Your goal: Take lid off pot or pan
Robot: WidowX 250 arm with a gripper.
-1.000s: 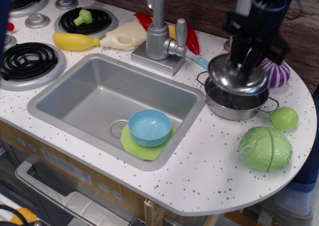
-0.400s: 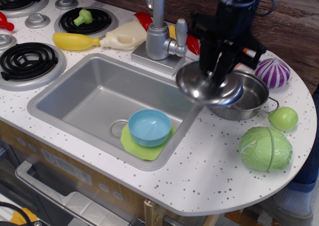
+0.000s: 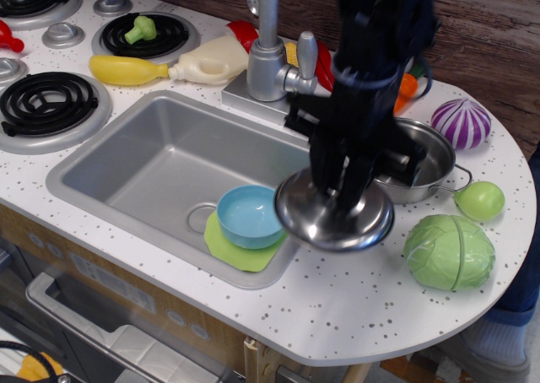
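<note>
The shiny steel lid (image 3: 333, 217) hangs from my gripper (image 3: 344, 185), which is shut on its knob; the knob is hidden by the black fingers. The lid is held above the counter at the sink's front right corner, partly over the light blue bowl (image 3: 249, 214). The steel pot (image 3: 426, 159) stands open on the counter to the right and behind, with a wire loop handle toward the green ball. My arm covers the pot's left side.
The grey sink (image 3: 169, 164) holds the blue bowl on a green plate (image 3: 245, 252). A faucet (image 3: 270, 54) stands behind it. A green cabbage (image 3: 449, 251), a green ball (image 3: 479, 201) and a purple onion (image 3: 461, 123) lie at right. Stove burners (image 3: 46, 105) are at left.
My gripper has carried the lid off the pot, moving it left and toward the front edge. The pot has stayed in place and is now open.
</note>
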